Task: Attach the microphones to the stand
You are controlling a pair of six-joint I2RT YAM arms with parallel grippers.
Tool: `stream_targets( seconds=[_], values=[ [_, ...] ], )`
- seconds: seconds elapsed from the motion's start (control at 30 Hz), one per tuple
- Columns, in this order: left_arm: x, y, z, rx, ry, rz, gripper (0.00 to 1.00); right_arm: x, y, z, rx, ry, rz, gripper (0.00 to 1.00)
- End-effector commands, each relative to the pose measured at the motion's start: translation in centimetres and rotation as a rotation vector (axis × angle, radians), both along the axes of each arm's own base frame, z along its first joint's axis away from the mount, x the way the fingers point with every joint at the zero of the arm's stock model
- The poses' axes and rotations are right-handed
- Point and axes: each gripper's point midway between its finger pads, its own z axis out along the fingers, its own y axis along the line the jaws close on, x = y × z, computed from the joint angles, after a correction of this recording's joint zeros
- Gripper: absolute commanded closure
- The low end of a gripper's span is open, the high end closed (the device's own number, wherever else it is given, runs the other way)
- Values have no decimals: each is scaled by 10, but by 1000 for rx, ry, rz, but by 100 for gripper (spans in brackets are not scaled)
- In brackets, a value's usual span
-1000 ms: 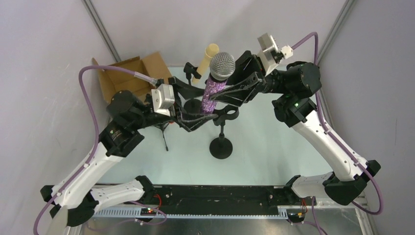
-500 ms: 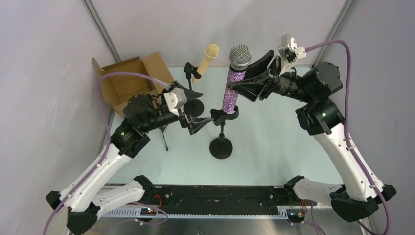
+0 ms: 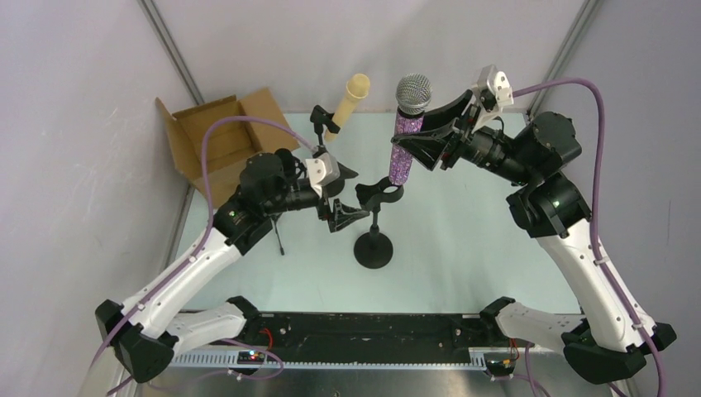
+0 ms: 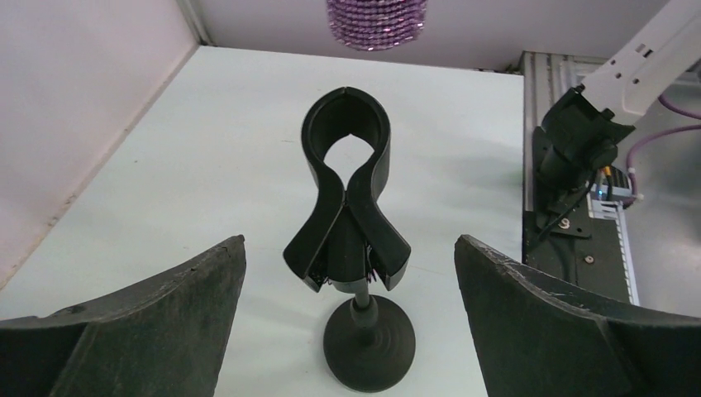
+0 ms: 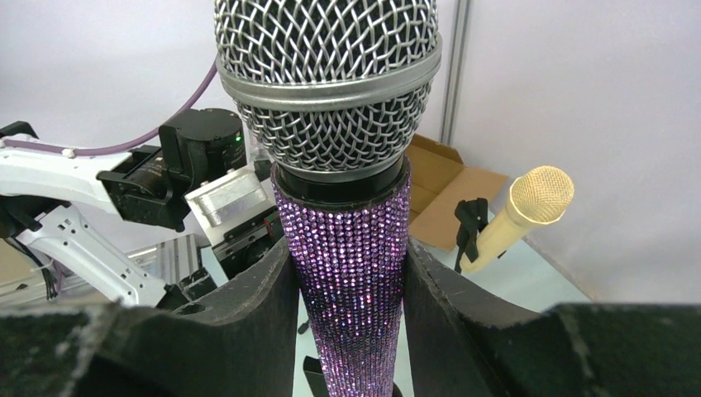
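My right gripper [image 3: 423, 145] is shut on the purple glitter microphone [image 3: 403, 145] and holds it upright, silver mesh head up. Its lower end hangs just above the empty clip [image 3: 380, 192] of the front stand [image 3: 374, 248]. In the right wrist view the microphone [image 5: 343, 240] sits between both fingers [image 5: 248, 314]. My left gripper [image 3: 347, 197] is open and empty, just left of the clip. In the left wrist view the clip [image 4: 345, 132] stands between my open jaws, with the microphone's end [image 4: 376, 12] above it. The cream microphone [image 3: 347, 101] sits tilted in a back stand. The black microphone is out of view.
An open cardboard box [image 3: 207, 136] stands at the back left. Thin black stand legs [image 3: 278, 236] rest on the table under my left arm. Grey walls close in on both sides and the back.
My right gripper has swung the purple microphone from a tilt to upright and moved it right and back over the clip. My left gripper has turned and come down towards the clip's level.
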Motion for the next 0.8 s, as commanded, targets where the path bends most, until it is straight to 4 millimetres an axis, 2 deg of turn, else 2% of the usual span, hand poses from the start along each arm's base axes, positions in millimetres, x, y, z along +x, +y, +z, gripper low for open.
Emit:
stream_targets(
  seconds=[0.0,0.27,0.5,0.77],
  values=[
    [-6,-7,4,-9,-50,-83,0,1,-5,15,32,-70,-42,100],
    [3,-11,-1,11,-76,-77,2,9,7,3,-6,-78,-68,100],
    [6,-10,-6,18,-81,-62,11,13,11,-5,-30,-71,-81,100],
    [17,-9,-9,41,-113,-14,12,18,17,-17,-73,-76,-110,100]
  ],
)
